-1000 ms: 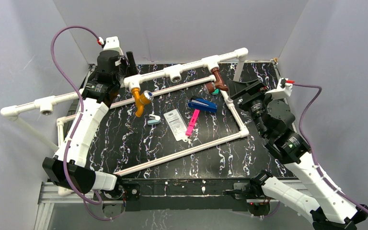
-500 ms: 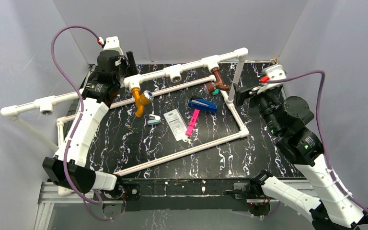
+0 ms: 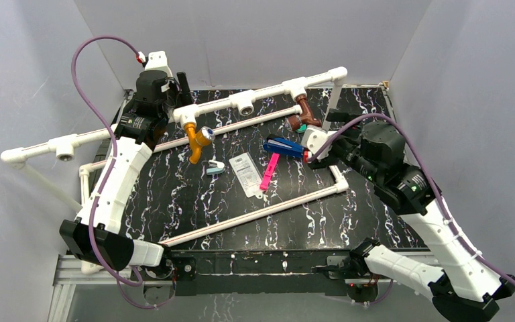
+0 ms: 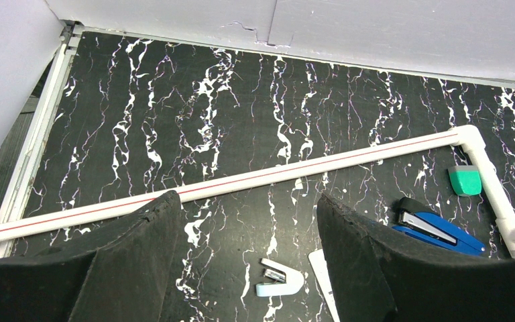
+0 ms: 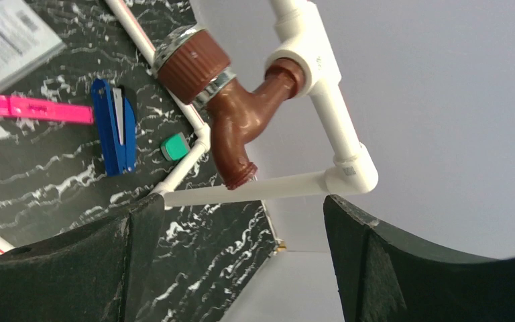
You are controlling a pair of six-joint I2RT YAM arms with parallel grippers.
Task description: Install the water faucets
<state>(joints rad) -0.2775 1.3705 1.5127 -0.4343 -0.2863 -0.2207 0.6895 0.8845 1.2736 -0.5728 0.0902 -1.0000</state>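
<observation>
The dark brown faucet (image 5: 231,114) hangs from a white tee (image 5: 302,50) on the raised pipe, spout down. It seems screwed home, though the joint is too close in frame to be sure. The right gripper (image 5: 241,201) sits just below it with jaws spread wide and gripping nothing. Only the inner edges of both fingers show, the rest cut off by the frame. From above, those fingers partly show past the wrist and its cable.

The orange faucet (image 3: 193,137) hangs near the middle of the same raised pipe, its silvery knob facing right; it lies outside the left wrist view. The left gripper (image 4: 247,201) is likewise wide apart and holds nothing, looking down on the marbled table (image 4: 174,100). Its right finger hides most of a white card (image 4: 322,268). A teal piece (image 4: 465,180) lies just inside the corner of the low pipe.
</observation>
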